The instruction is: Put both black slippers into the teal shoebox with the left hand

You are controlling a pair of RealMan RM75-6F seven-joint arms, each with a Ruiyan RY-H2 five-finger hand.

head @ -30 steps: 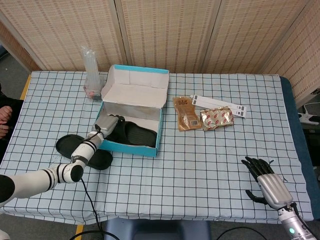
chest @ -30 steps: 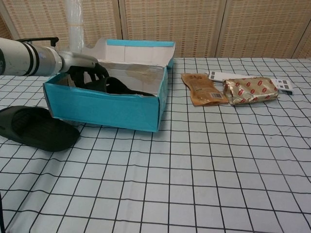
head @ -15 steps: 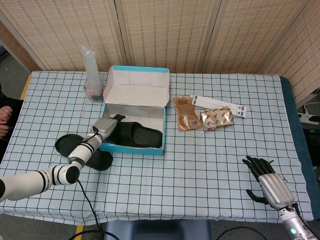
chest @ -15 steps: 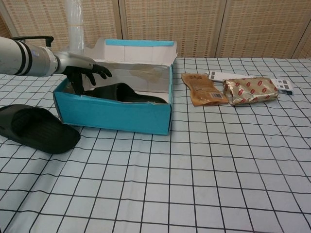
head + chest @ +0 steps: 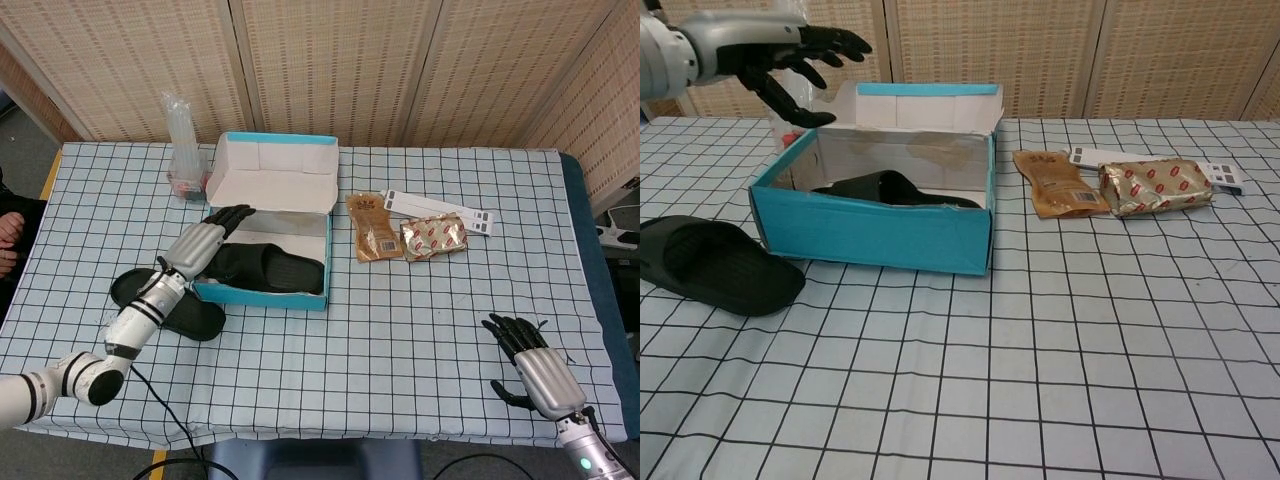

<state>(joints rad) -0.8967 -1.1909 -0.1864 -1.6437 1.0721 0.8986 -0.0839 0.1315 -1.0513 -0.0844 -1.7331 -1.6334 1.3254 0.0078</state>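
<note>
Slipper lies in the shoebox below the empty, spread left robot hand; right robot hand seems open.

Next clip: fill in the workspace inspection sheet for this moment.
Surface: table under a blue-checked cloth.
Job's things: teal shoebox open, lid up; one black slipper in the box; second slipper on the cloth left of the box.
Clutter: brown packet, red-patterned foil packet, white strip, clear plastic container.
Hands: left hand open above the box's left edge, holding nothing; right hand open near the table's front right corner.
Cables: black cable at the front edge.
Surroundings: woven screen panels behind.
</note>
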